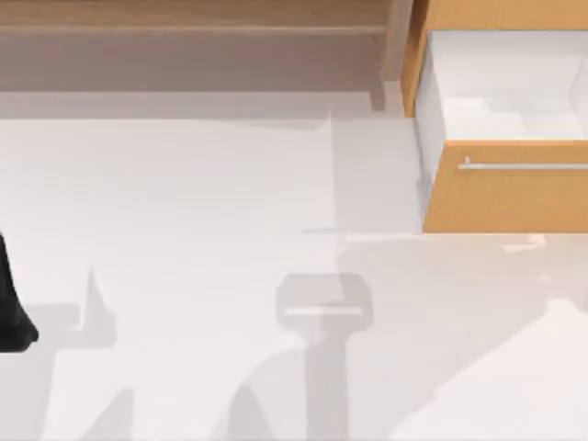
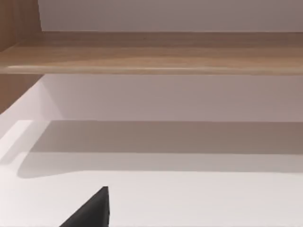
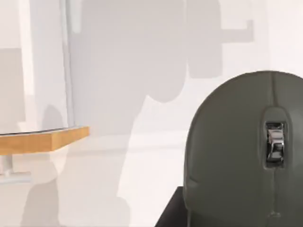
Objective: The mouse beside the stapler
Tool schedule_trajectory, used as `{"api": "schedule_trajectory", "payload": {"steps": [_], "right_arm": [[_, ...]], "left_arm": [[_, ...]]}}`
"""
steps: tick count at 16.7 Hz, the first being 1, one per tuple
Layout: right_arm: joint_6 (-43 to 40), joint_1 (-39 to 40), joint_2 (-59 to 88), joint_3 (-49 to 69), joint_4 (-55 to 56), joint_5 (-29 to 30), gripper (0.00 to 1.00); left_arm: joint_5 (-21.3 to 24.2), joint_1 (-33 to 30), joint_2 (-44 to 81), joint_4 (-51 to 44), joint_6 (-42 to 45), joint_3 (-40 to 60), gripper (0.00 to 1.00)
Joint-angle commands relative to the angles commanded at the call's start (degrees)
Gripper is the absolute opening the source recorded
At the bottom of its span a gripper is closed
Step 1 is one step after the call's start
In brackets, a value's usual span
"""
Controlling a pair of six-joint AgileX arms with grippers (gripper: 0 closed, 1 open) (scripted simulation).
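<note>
Mouse: I see the mouse close under my right wrist camera, dark grey dome, scroll wheel facing the lens, above the white table.
Right gripper: a black edge sits just under the mouse; whether the fingers are clamped on it, I cannot tell.
Left arm: parked at the table's left edge, a black bit poking into the top view; a dark finger tip shows on the left wrist view, opening unclear.
Drawer: the orange-fronted drawer stands pulled open at upper right, white inside, silver handle across its front.
Shelf: a wooden shelf runs along the back.
</note>
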Motion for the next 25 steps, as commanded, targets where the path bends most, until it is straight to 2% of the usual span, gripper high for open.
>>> {"api": "schedule_trajectory", "payload": {"steps": [8,13,17,25], "right_arm": [[-21.6,-19.5,-13.5,-27.1,2.7,-2.4,0.00],[-31.0,-28.1,-18.1,-39.5,3.5,-3.8,0.00],[-34.3,-31.0,-19.5,-44.0,3.7,-4.3,0.00],[-34.3,-30.9,-19.3,-44.0,3.7,-4.3,0.00]], "left_arm": [[0.0,0.0,0.0,0.0,0.0,0.0,1.00],[0.0,0.0,0.0,0.0,0.0,0.0,1.00],[0.0,0.0,0.0,0.0,0.0,0.0,1.00],[0.0,0.0,0.0,0.0,0.0,0.0,1.00]]}}
